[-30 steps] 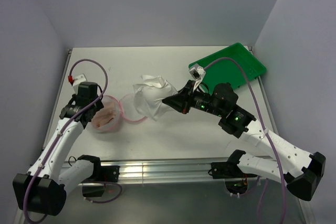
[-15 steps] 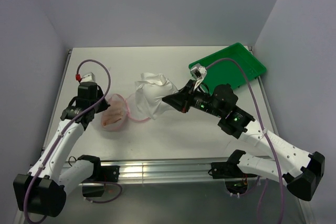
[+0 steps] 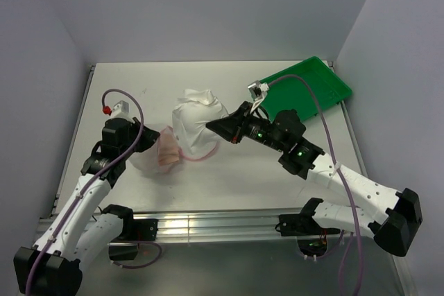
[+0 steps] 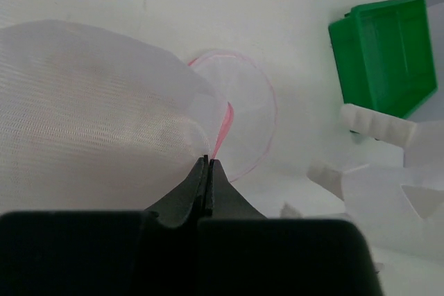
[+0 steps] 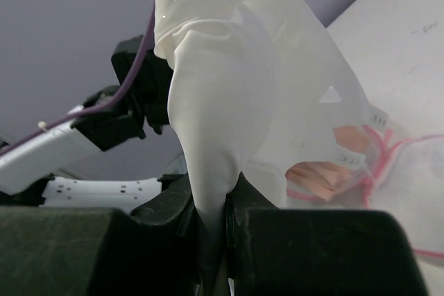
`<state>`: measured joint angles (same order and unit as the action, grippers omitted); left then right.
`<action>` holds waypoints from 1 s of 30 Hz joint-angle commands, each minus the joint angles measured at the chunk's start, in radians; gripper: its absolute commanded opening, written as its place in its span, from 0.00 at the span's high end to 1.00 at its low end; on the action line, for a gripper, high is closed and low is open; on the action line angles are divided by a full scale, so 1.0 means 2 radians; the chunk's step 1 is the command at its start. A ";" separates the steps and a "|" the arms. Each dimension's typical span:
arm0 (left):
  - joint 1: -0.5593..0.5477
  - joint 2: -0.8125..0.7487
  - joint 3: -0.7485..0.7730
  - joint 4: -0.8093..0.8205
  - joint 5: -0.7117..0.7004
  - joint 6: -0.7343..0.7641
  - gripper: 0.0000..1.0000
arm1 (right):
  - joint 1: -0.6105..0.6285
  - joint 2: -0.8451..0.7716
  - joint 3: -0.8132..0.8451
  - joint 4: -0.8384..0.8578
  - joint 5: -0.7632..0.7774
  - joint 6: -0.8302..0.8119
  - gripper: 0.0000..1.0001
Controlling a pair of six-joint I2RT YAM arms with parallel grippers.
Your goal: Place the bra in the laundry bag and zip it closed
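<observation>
The bra (image 3: 195,121) is a bunched white cloth hanging above the table's middle. My right gripper (image 3: 210,127) is shut on its lower right side; in the right wrist view the bra (image 5: 236,95) rises from between the jaws of that gripper (image 5: 216,202). Just left of it lies the laundry bag (image 3: 159,154), white see-through mesh with a pink zipper rim and a peach tint inside. My left gripper (image 3: 153,142) is shut on the bag's rim. In the left wrist view that gripper (image 4: 208,160) pinches the pink zipper edge, with the mesh of the laundry bag (image 4: 90,109) bulging to its left.
A green plastic tray (image 3: 304,86) stands at the back right, also seen in the left wrist view as the green tray (image 4: 388,53). The bag's round flap (image 4: 243,112) lies flat on the white table (image 3: 243,171). Grey walls close in the table on three sides.
My left gripper has shut on the bag's rim and pulled the bag up and to the right, towards the bra. The right gripper has carried the bra a little to the left.
</observation>
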<state>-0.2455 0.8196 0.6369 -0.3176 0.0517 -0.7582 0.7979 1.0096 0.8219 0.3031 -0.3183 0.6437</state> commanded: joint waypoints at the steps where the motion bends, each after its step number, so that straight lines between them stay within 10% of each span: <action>1: -0.005 -0.017 -0.015 0.059 0.013 -0.039 1.00 | 0.018 0.027 -0.017 0.104 0.026 0.053 1.00; 30: -0.005 -0.104 -0.081 0.075 -0.074 -0.070 1.00 | 0.087 0.333 -0.024 0.300 0.065 0.151 1.00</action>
<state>-0.2523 0.6376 0.4656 -0.2165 -0.0643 -0.8860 0.9535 1.6459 0.7185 0.8188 -0.2169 0.9318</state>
